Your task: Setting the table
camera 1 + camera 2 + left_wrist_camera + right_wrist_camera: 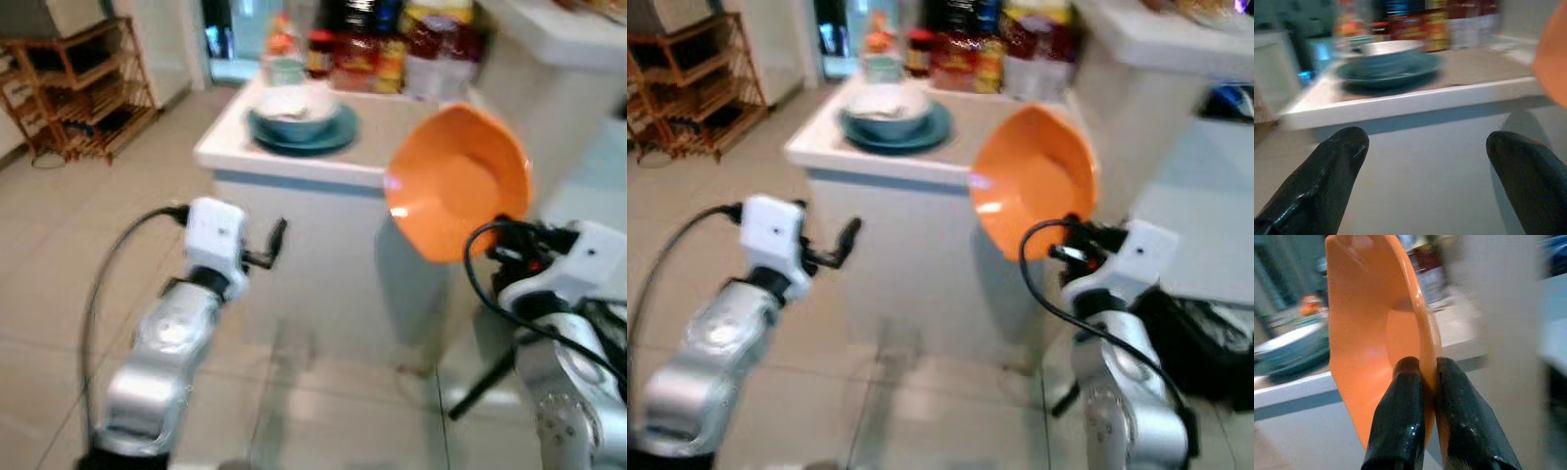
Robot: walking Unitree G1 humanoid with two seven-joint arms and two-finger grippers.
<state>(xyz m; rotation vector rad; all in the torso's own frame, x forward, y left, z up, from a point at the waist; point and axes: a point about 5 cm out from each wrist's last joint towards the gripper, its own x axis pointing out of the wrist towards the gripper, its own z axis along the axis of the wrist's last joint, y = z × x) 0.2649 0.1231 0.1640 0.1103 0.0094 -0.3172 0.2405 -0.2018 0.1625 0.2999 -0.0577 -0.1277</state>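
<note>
An orange bowl [456, 186] hangs tilted on its side in front of a white counter [294, 157], its rim pinched by my right gripper [1422, 377], which is shut on it. On the counter stands a white bowl [294, 106] on a teal plate [328, 137]. My left gripper [1425, 166] is open and empty, held out below the counter's edge, and its wrist view faces the teal plate [1386, 73] and the bowl on it.
Jars and bottles [382, 49] crowd the back of the counter. A wooden rack [83, 88] stands at the far left on the tiled floor [59, 255]. A second white surface [578, 39] rises at the right, with a dark bag [1205, 343] below it.
</note>
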